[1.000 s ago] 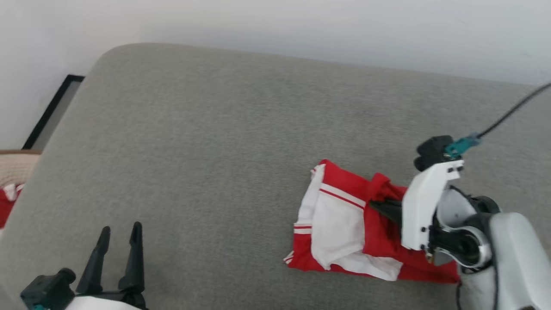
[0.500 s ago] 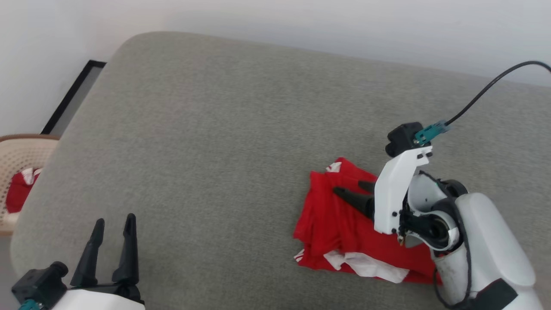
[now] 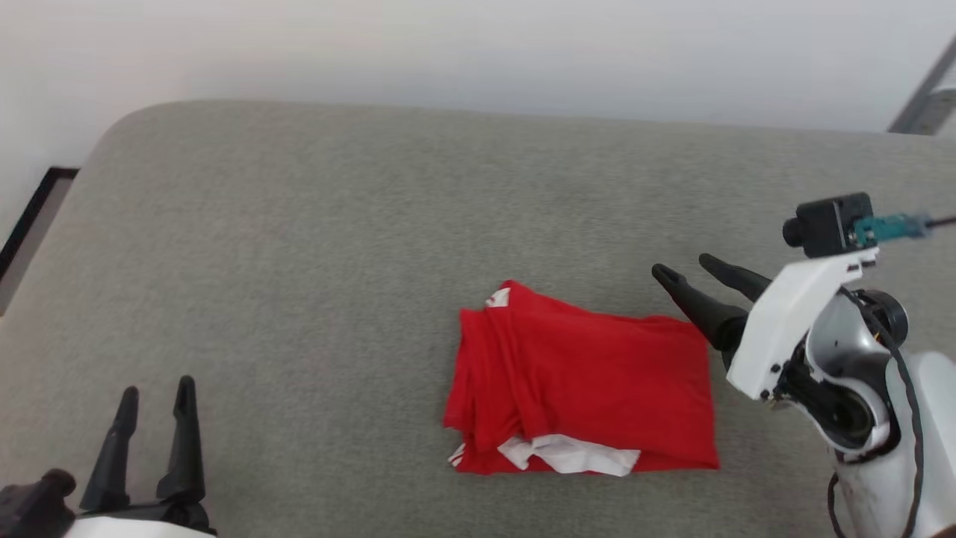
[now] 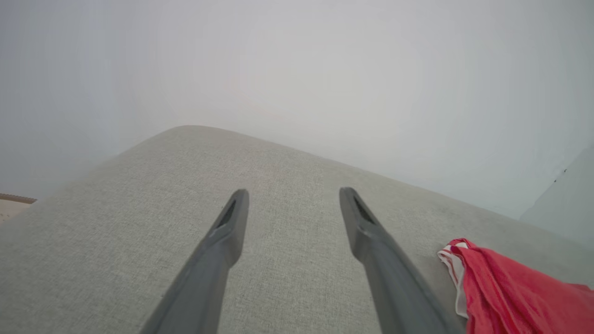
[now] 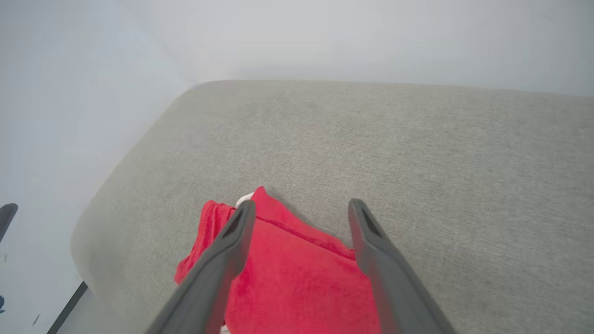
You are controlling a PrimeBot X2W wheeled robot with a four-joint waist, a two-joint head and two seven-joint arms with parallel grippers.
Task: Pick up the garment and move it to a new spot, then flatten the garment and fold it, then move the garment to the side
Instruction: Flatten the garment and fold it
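Note:
The garment (image 3: 590, 381), red with a bit of white sleeve showing at its near edge, lies folded into a rough rectangle on the grey cushion. My right gripper (image 3: 683, 267) is open and hovers just past the fold's far right corner, holding nothing. The right wrist view looks down on the garment (image 5: 297, 273) beneath the spread right fingers (image 5: 371, 232). At the lower left my left gripper (image 3: 155, 388) stands open and empty, well away from the fabric. The garment's striped edge (image 4: 506, 292) appears at the lower right of the left wrist view, beside the left gripper (image 4: 292, 195).
The grey cushion (image 3: 299, 246) is wide, with rounded corners and a white wall behind it. A dark-framed strip of floor (image 3: 30, 217) runs along its left edge. A grey metal bar (image 3: 926, 97) shows at the upper right.
My right gripper let go of the garment, opened and drew back to the right, leaving the red fold lying flat. The head camera shifted. The left gripper stayed open.

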